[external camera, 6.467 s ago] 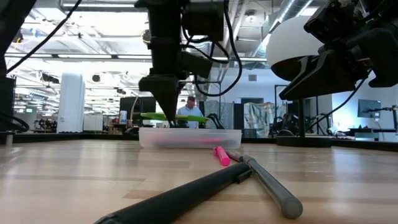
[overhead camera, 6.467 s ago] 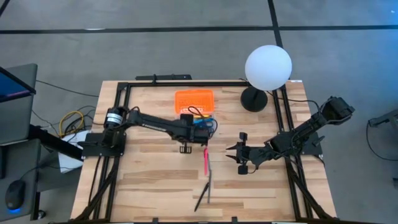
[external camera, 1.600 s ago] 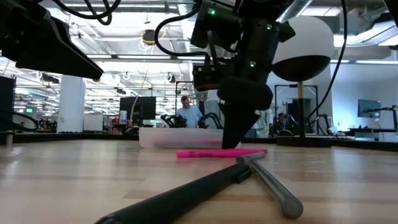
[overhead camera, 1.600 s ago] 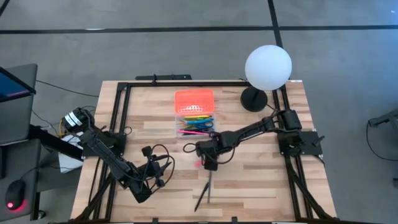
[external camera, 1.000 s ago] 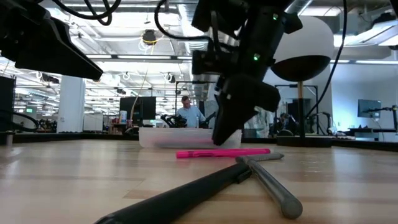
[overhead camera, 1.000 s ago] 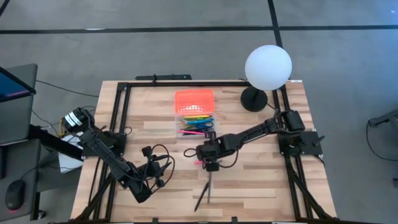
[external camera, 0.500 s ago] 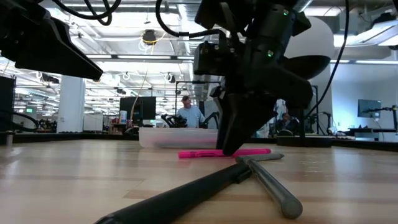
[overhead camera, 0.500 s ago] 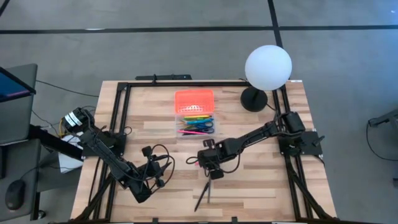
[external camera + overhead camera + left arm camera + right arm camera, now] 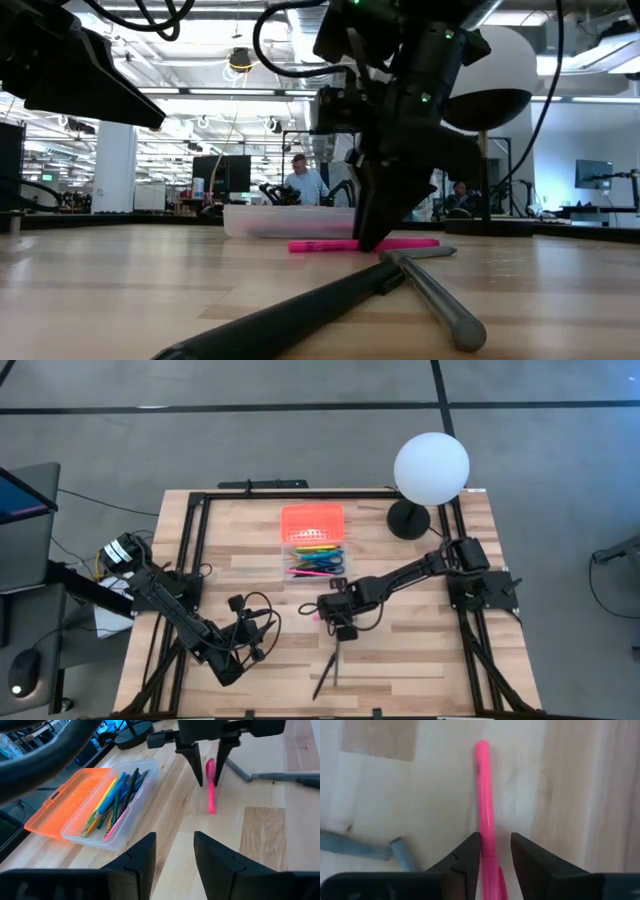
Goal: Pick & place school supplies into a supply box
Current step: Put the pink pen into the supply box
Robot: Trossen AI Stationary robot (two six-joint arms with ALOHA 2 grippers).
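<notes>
A pink marker lies flat on the table, near of the supply box. The box is a clear tray holding several pens and pencils, with its orange lid laid open on the far side. My right gripper is open and down over the marker, fingers pointing down, one on each side of it. My left gripper waits open at the near left, nothing between its fingers. My right gripper stands across the pink marker's middle from above. One finger lies right beside the marker's side, but I cannot tell whether it touches. Bare table shows between the marker and the other finger. The marker rests flat on the wood.
A grey pen and a black pen lie crossed near the table's near edge, just near of the marker. A white globe lamp stands on its black base at the far right. People and equipment show in the room beyond.
My right gripper has moved a little toward the table's left side and come down from a tilted, raised pose until its fingertips reach the pink marker on the table.
</notes>
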